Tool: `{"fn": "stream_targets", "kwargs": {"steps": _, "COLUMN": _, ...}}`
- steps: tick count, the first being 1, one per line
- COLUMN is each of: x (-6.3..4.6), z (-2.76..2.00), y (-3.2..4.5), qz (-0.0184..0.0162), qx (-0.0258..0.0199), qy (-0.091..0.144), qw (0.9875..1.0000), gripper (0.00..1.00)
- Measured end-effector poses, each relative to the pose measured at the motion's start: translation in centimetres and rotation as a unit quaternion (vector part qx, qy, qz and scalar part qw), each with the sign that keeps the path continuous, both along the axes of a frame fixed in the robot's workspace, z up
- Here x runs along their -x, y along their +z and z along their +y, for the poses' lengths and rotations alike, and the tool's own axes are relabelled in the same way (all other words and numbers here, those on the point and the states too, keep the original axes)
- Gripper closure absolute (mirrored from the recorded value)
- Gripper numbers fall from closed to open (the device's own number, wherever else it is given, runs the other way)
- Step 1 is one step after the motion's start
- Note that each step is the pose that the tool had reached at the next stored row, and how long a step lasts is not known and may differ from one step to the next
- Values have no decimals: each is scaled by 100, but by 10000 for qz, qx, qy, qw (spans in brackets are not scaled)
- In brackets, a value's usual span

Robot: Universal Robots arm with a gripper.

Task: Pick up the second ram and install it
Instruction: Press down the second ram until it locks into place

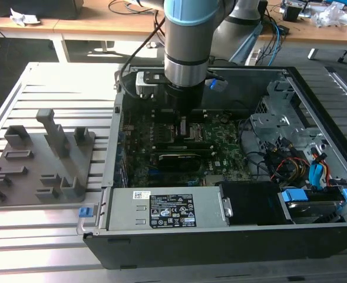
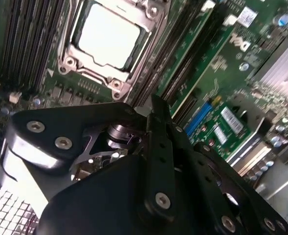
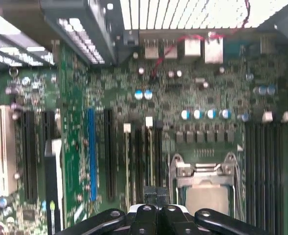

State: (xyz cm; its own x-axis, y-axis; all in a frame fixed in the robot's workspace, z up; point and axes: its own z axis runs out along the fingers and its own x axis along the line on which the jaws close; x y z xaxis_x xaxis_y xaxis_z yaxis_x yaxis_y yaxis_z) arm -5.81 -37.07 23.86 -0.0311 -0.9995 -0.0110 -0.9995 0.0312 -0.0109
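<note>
Green motherboard lies inside the open computer case on the desk. In the exterior view the arm reaches down into the case and hides the jaws. A grey tray sits on the exterior view's left.

In the second wrist view, black links hide the jaws, just beside the CPU socket.

In the first wrist view, the jaws hang over the long dark slots beside the socket. They are shut, gripping nothing. The second ram is too hard to pick out.
</note>
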Motion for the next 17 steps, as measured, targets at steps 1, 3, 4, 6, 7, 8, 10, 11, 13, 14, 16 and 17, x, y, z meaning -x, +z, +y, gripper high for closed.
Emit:
{"fn": "stream_targets", "kwargs": {"steps": 1, "x": 25, "z": 0, "y": -2, "qz": -1, "qx": 0, "qy": 1, "qw": 10000, "gripper": 89}}
{"fn": "stream_targets", "kwargs": {"steps": 3, "x": 77, "z": 0, "y": -8, "qz": 0, "qx": 0, "qy": 0, "qw": 10000, "gripper": 89}}
{"fn": "stream_targets", "kwargs": {"steps": 4, "x": 108, "z": 0, "y": -14, "qz": 0, "qx": 0, "qy": 0, "qw": 10000, "gripper": 89}}
{"fn": "stream_targets", "kwargs": {"steps": 6, "x": 140, "z": 0, "y": -22, "qz": 0, "qx": 0, "qy": 0, "qw": 10000, "gripper": 89}}
{"fn": "stream_targets", "kwargs": {"steps": 7, "x": 165, "z": -1, "y": -33, "qz": 0, "qx": 1, "qy": 1, "qw": 10000, "gripper": 89}}
{"fn": "stream_targets", "kwargs": {"steps": 8, "x": 174, "z": 0, "y": -44, "qz": 0, "qx": 0, "qy": 0, "qw": 10000, "gripper": 89}}
{"fn": "stream_targets", "kwargs": {"steps": 10, "x": 195, "z": -1, "y": -82, "qz": 1, "qx": 2, "qy": 1, "qw": 10000, "gripper": 89}}
{"fn": "stream_targets", "kwargs": {"steps": 11, "x": 197, "z": -1, "y": -100, "qz": 2, "qx": 2, "qy": 1, "qw": 10000, "gripper": 89}}
{"fn": "stream_targets", "kwargs": {"steps": 13, "x": 198, "z": -1, "y": -110, "qz": 1, "qx": 2, "qy": 1, "qw": 10000, "gripper": 89}}
{"fn": "stream_targets", "kwargs": {"steps": 14, "x": 197, "z": 0, "y": -96, "qz": -5, "qx": -7, "qy": 0, "qw": 10000, "gripper": 89}}
{"fn": "stream_targets", "kwargs": {"steps": 16, "x": 197, "z": -1, "y": -39, "qz": -4, "qx": -3, "qy": 0, "qw": 10000, "gripper": 89}}
{"fn": "stream_targets", "kwargs": {"steps": 17, "x": 195, "z": -2, "y": -5, "qz": -2, "qx": 0, "qy": 1, "qw": 10000, "gripper": 89}}
